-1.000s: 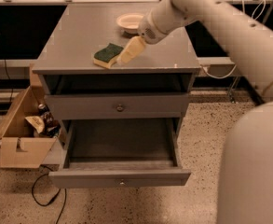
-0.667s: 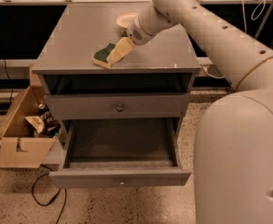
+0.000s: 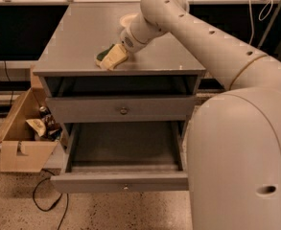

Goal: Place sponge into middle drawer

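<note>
The sponge (image 3: 103, 56), dark green on top with pale yellow foam, lies on the grey cabinet top (image 3: 77, 37) near its front edge. My gripper (image 3: 114, 57) is down on the sponge's right side and covers part of it. The middle drawer (image 3: 123, 181) is pulled open below, and its dark grey tray interior (image 3: 125, 145) holds nothing. Its narrow front panel has a small round knob. Above it is a shut drawer with a taller front panel (image 3: 82, 110).
A shallow cream bowl (image 3: 127, 19) sits on the cabinet top behind my arm, partly hidden. An open cardboard box (image 3: 17, 143) with clutter stands on the floor at the left. A black cable (image 3: 46, 198) lies on the floor. My own body (image 3: 240, 162) fills the right side.
My arm has swung left and the gripper has moved from beside the sponge onto it. The sponge has stayed in about the same place on the cabinet top.
</note>
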